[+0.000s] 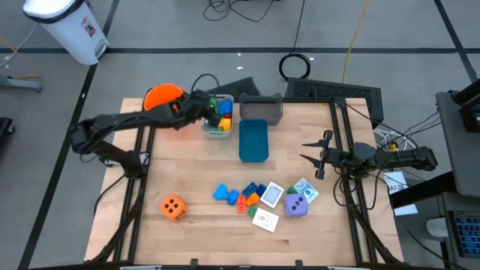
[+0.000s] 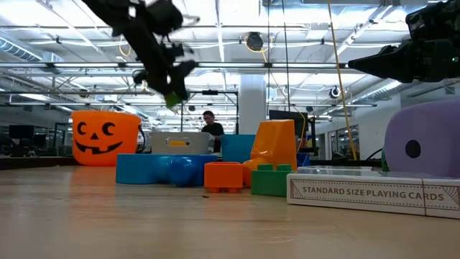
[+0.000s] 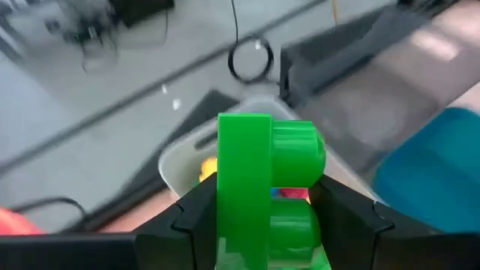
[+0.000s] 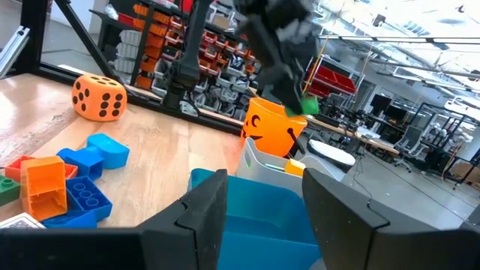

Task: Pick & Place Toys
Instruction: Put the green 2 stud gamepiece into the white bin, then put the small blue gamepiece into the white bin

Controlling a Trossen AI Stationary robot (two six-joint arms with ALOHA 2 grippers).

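Note:
My left gripper (image 1: 204,105) is shut on a green studded block (image 3: 266,180), high above the table's far left part. It hangs over a pale bin (image 1: 218,126) that holds several coloured blocks. The block also shows in the low view (image 2: 172,99). On the near part of the table lie an orange dotted die (image 1: 173,208), blue and orange blocks (image 1: 225,195), picture cards (image 1: 271,195) and a purple die (image 1: 297,205). My right gripper (image 1: 315,154) waits open at the table's right edge, holding nothing. My left gripper pinches the green block between its two fingers, one on the flat side (image 3: 225,196), the other on the studded side (image 3: 311,191). The fingers slant down toward the far side. The block is lifted clear, above the pale bin's opening.
An orange pumpkin-face bucket (image 1: 161,97) stands just left of the pale bin. A blue bin (image 1: 253,142) and a grey bin (image 1: 262,109) stand to its right. A playing-card box (image 2: 374,194) lies near the low camera. Bare wood lies between the bins and the toys.

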